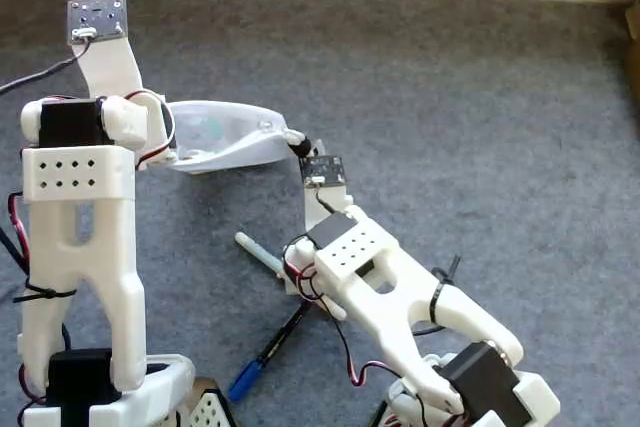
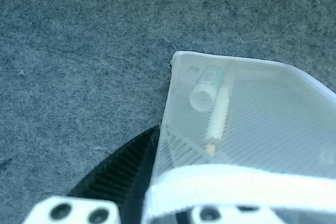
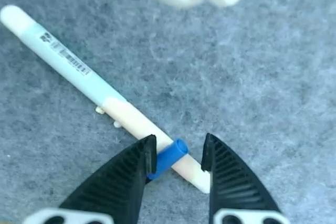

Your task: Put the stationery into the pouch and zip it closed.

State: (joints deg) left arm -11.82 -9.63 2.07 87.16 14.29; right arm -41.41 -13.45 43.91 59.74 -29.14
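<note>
Grey, fuzzy tabletop [image 1: 500,97]. Far left: translucent ribbed pouch [image 1: 225,137], pinched at one end by left pincer [image 1: 168,152]; up close, holding a round-capped tube [image 2: 205,90] and slim white stick [image 2: 218,116]. Near centre: right pincer [image 3: 178,156] spread apart, straddling smooth white pen [image 3: 94,85] crossing blue-tipped pen [image 3: 167,158].

Translucent, finely striped plastic pouch [image 2: 262,114]; smooth, slightly glossy plastic white pen [image 3: 73,66]; matt, rough grey carpet [image 1: 480,77] (short, fuzzy pile).
</note>
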